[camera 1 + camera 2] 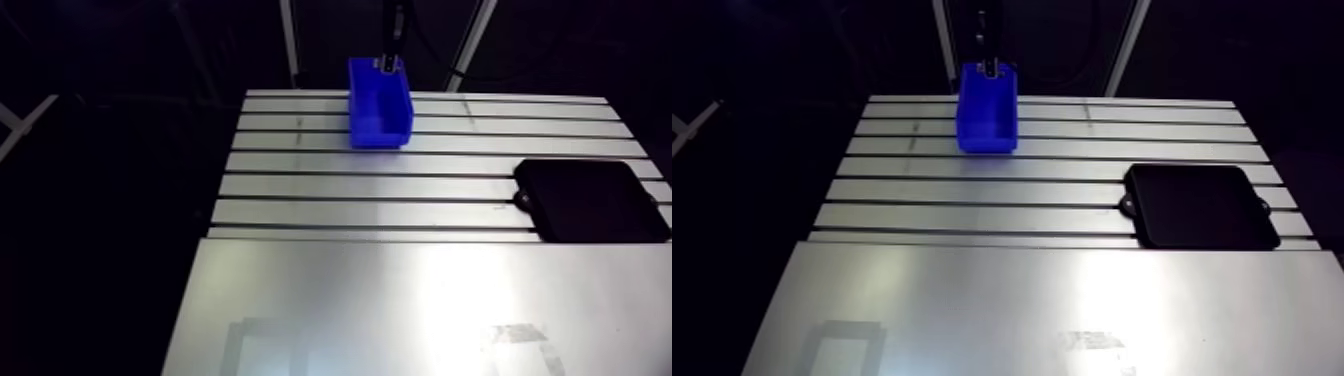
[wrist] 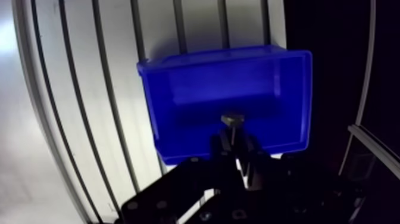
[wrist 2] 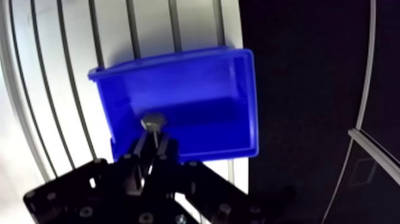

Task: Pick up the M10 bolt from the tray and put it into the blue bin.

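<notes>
— Above the blue bin (image 2: 220,55), you are holding the M10 bolt (image 3: 153,123), the gripper (image 3: 153,146) pinching its shank between both fingers, head downward.
— So you are facing the release step, I judge; next you are needing to spread them while staying centred over the bin

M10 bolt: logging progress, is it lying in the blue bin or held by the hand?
Held: the wrist view shows the hand shut on the M10 bolt, its head over the blue bin.
</notes>
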`<state>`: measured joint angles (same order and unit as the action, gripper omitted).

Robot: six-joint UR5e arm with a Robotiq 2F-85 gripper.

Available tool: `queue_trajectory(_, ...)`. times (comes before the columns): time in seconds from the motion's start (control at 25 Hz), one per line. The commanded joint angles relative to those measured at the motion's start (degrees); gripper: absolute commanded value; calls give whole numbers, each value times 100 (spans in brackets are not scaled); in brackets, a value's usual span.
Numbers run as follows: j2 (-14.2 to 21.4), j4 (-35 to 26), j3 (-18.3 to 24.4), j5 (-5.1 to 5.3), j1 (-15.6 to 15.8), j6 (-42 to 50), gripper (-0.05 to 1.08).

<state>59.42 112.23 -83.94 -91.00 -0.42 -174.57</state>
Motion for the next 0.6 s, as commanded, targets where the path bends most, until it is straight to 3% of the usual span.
queue_trajectory(0.04, -85, 120, -91, -10, 33, 22, 95)
queue_trajectory(0.12, -156, 313, -153, -71, 33, 31, 94)
queue_trajectory(0.2, -191, 454, -250, -256, 51, 40, 94)
queue_trajectory(0.24, -191, 498, -276, -291, 60, 40, 94)
queue_trajectory(0.6, -340, 674, -390, -291, 77, 66, 94)
